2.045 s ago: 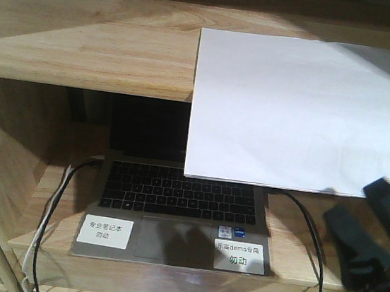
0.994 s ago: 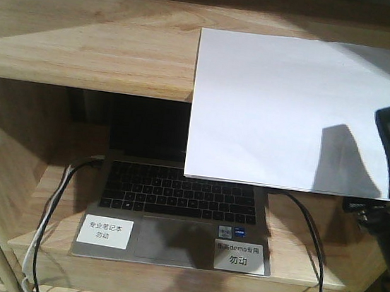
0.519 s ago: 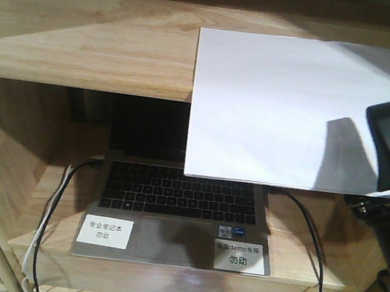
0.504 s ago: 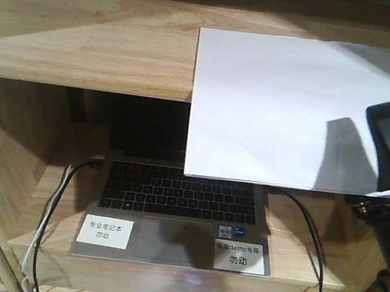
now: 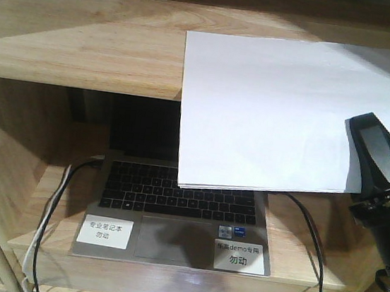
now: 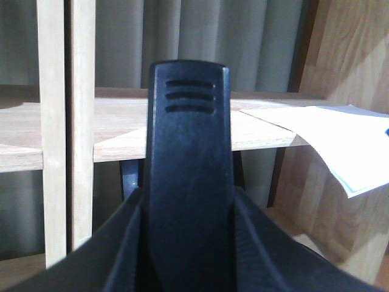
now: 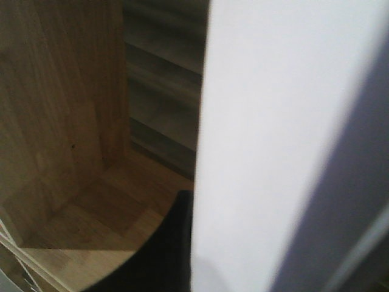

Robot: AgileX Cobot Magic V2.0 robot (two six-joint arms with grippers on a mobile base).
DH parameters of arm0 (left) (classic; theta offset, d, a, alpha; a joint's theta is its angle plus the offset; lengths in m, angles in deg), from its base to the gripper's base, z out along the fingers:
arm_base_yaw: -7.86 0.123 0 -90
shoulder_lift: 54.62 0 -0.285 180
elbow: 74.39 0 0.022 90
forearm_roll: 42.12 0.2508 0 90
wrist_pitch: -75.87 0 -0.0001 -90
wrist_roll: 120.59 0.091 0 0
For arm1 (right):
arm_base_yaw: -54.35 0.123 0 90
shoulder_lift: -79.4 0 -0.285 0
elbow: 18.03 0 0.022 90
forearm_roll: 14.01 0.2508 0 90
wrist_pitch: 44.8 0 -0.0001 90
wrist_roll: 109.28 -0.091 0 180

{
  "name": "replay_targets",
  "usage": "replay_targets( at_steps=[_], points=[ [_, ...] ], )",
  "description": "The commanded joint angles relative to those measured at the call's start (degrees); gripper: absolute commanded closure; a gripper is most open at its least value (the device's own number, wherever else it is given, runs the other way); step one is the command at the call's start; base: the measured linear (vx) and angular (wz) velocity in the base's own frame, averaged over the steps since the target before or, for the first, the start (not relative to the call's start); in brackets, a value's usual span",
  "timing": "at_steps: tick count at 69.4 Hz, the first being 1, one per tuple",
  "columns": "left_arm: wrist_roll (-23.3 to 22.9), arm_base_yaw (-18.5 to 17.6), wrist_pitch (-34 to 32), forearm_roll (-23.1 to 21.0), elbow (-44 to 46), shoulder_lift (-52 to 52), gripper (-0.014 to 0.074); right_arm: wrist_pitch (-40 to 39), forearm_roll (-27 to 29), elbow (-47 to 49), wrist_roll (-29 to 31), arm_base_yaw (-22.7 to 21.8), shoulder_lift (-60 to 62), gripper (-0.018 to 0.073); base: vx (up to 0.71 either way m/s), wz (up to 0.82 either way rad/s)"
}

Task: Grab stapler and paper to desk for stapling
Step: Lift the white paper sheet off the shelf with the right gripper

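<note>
- Though not yet carried off: paper (image 5: 277,113) flat on the shelf (image 5: 87,40), near edge overhanging the laptop (image 5: 172,214) at 6 o'clock.
- At its 4 o'clock corner, right gripper (image 5: 367,149), one finger above the sheet; clamped or not, cannot tell.
- Stapler (image 6: 188,152) apparently pinched in the left gripper (image 6: 188,255).
- Remaining: carrying both to the desk, not in view.

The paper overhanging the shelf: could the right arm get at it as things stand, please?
Probably yes: the right pincer straddles the paper at its overhanging corner, one finger above, one apparently beneath; nothing intervenes.
</note>
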Motion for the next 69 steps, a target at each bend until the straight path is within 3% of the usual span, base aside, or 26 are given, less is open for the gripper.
replay_targets(
  at_steps=[1,30,45,63,69],
  points=[
    [-0.1,-0.2,-6.5,0.4,1.4,1.1,0.0603,-11.1,-2.1,1.8,-0.6,0.0,0.7,0.0571,0.0,0.0],
    [-0.1,-0.2,-6.5,0.4,1.4,1.1,0.0603,-11.1,-6.5,3.0,-2.5,0.0,3.6,0.0569,0.0,0.0],
    [-0.1,-0.2,-6.5,0.4,1.4,1.1,0.0603,-11.1,-12.8,7.5,-2.5,0.0,4.3,0.0569,0.0,0.0],
    [-0.1,-0.2,-6.5,0.4,1.4,1.1,0.0603,-11.1,-10.2,9.2,-2.2,-0.2,4.5,0.0569,0.0,0.0],
    [-0.1,-0.2,-6.5,0.4,1.4,1.1,0.0603,-11.1,-12.3,9.2,-2.8,-2.6,4.5,0.0569,0.0,0.0]
  ],
)
